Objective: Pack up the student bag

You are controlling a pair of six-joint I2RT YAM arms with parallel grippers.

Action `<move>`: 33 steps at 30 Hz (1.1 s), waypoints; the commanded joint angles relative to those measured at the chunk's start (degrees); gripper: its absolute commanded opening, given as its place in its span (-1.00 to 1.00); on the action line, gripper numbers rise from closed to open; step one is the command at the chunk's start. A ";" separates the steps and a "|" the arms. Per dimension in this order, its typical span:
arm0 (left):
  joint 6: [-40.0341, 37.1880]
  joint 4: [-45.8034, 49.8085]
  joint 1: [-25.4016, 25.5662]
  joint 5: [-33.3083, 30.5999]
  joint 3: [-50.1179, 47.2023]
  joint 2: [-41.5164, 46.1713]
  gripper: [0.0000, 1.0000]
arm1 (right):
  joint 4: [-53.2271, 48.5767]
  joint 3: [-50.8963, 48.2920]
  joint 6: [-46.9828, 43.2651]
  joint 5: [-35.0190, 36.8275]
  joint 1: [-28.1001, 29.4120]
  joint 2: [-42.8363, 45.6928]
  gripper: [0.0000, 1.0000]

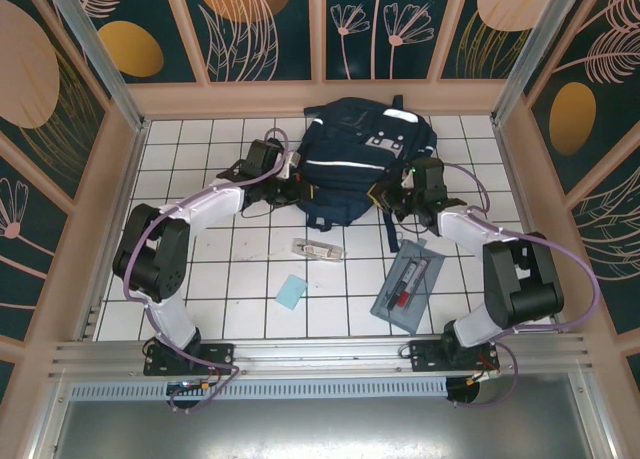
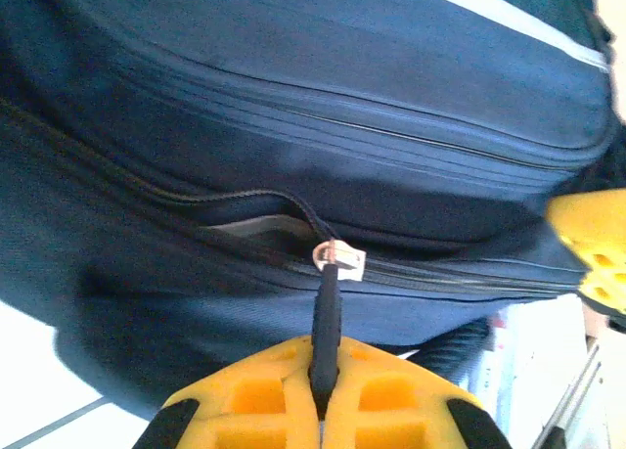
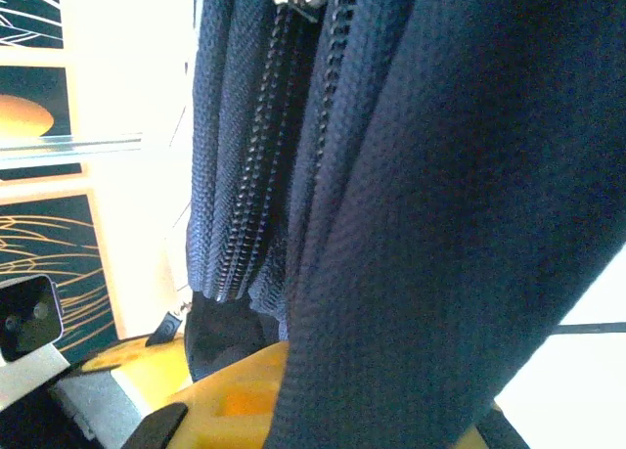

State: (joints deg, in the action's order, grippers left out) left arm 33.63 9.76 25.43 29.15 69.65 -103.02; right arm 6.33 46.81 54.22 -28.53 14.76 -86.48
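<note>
Left gripper [image 2: 321, 410] pinches student bag's [image 2: 293, 97] zipper pull [image 2: 328, 317]; right gripper [image 1: 402, 191] clamps its side.

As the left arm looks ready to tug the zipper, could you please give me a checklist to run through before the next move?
1. Left gripper jaws shut on the zipper pull: ok.
2. Right gripper jaws pinching student bag fabric to brace it: ok.
3. Zipper opening wide enough for packing: not ok, just a short gap.
4. Pencil case lying on the table near the right arm: ok.
5. Zipper track ahead free of snags: cannot tell.
</note>
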 commanded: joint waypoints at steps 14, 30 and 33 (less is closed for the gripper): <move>2.50 -4.16 1.04 6.56 -7.57 11.55 -1.00 | -8.03 15.33 -19.15 4.89 -6.14 -6.37 -1.00; 11.61 -17.12 10.52 13.16 0.36 7.27 -1.00 | -13.03 26.42 -17.76 6.16 -8.24 -16.69 -0.17; 12.20 -18.18 11.27 12.25 5.94 2.12 -1.00 | -15.15 25.70 -16.75 7.15 -8.28 -13.53 0.23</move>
State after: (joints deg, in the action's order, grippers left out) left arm 44.75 -0.21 34.94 35.90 69.30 -98.10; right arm -11.40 70.70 36.38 -23.77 6.35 -102.17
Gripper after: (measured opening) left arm 0.058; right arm 0.585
